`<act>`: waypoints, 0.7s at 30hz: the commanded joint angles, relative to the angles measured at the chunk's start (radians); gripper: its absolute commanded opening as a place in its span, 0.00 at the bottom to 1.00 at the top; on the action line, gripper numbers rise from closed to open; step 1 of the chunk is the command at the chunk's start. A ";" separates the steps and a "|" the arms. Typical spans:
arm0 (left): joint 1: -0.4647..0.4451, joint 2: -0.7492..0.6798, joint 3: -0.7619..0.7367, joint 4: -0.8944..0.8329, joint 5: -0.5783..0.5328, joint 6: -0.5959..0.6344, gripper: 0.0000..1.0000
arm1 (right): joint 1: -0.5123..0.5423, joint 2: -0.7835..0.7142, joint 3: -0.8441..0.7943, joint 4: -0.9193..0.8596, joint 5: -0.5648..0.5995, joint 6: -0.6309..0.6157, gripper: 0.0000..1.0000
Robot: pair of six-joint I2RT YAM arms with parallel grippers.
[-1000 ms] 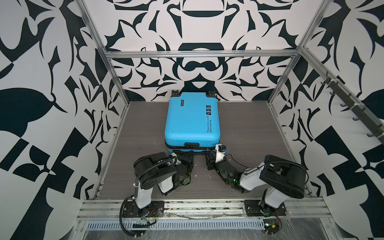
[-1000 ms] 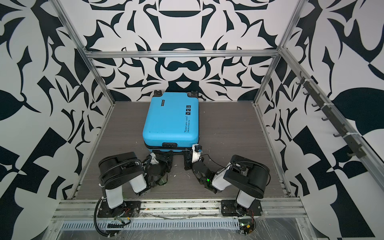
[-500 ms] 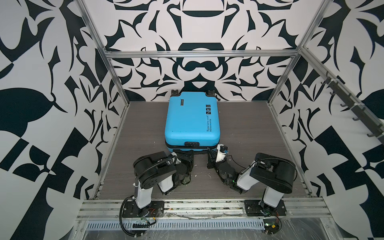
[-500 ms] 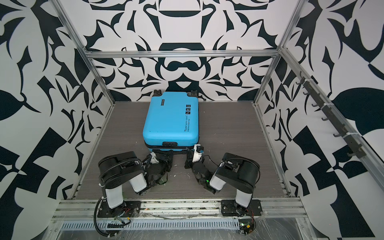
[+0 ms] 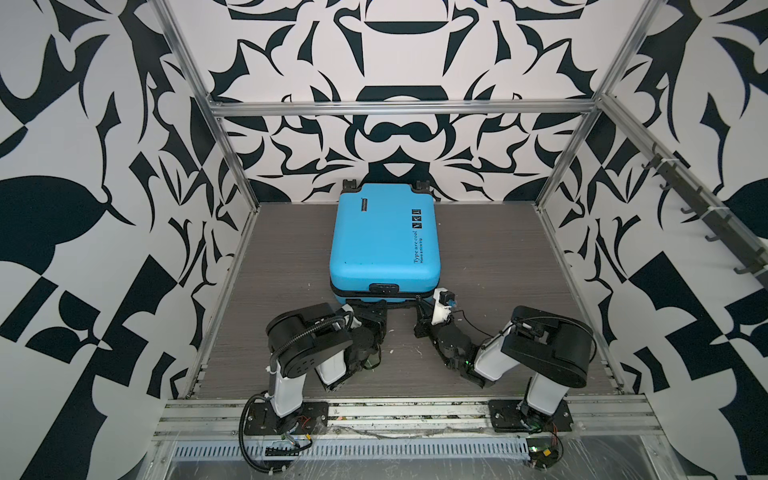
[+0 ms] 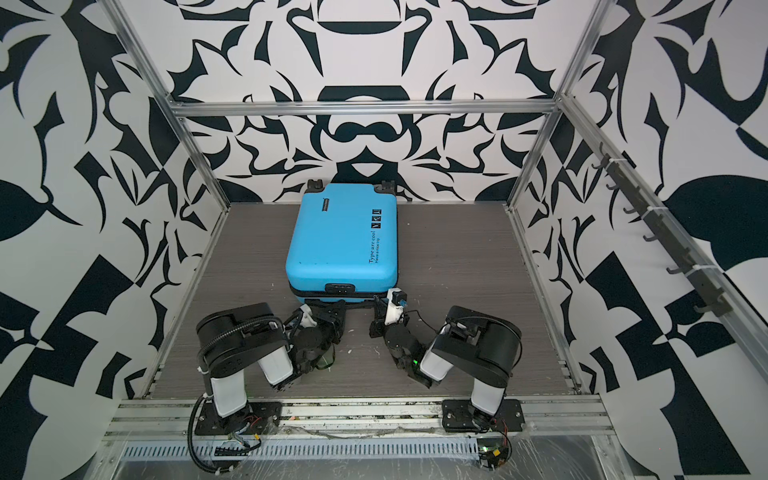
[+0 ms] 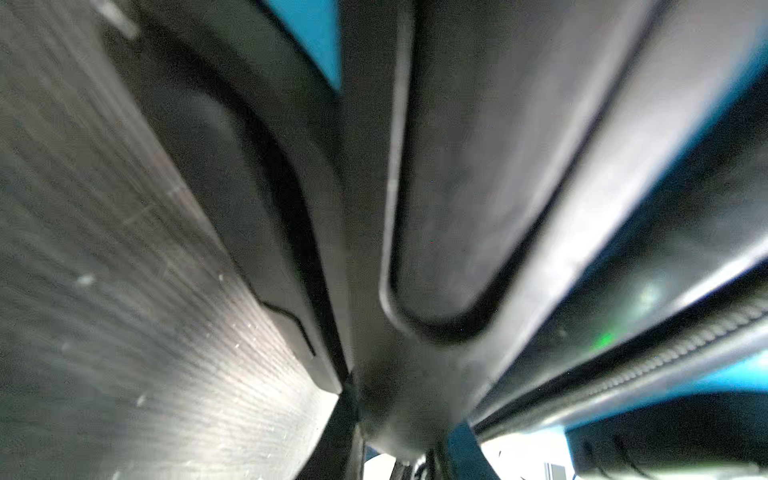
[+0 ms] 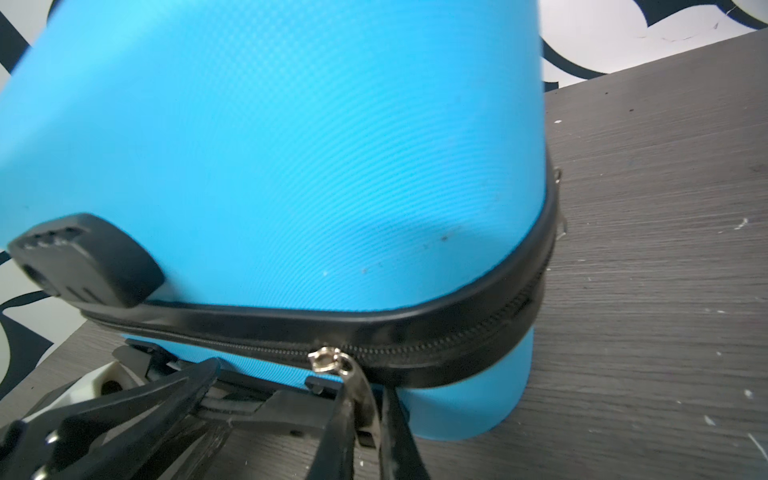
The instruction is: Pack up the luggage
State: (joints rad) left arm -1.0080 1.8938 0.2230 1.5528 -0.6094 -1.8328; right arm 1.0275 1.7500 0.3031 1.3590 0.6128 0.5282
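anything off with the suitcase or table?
Nothing serious. The luggage lies flat. Its blue shell shows dark scuffs above the zipper band, and white flecks dot the table. The right gripper pinches the zipper pull.

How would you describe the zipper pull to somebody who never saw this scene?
Find the blue suitcase lying on the grey table. Along its near edge runs a black zipper band; the zipper pull hangs there, near the right corner. It is shiny silver metal, while the band and lock are black.
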 commanded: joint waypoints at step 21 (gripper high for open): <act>-0.004 0.006 -0.080 -0.126 -0.011 -0.048 0.00 | -0.165 -0.129 -0.190 0.051 0.022 0.112 0.00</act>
State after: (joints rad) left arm -1.0092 1.8843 0.2001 1.5581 -0.6029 -1.8332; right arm 0.9550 1.6417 0.1619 1.4479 0.4435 0.6067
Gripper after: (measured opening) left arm 0.235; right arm 0.047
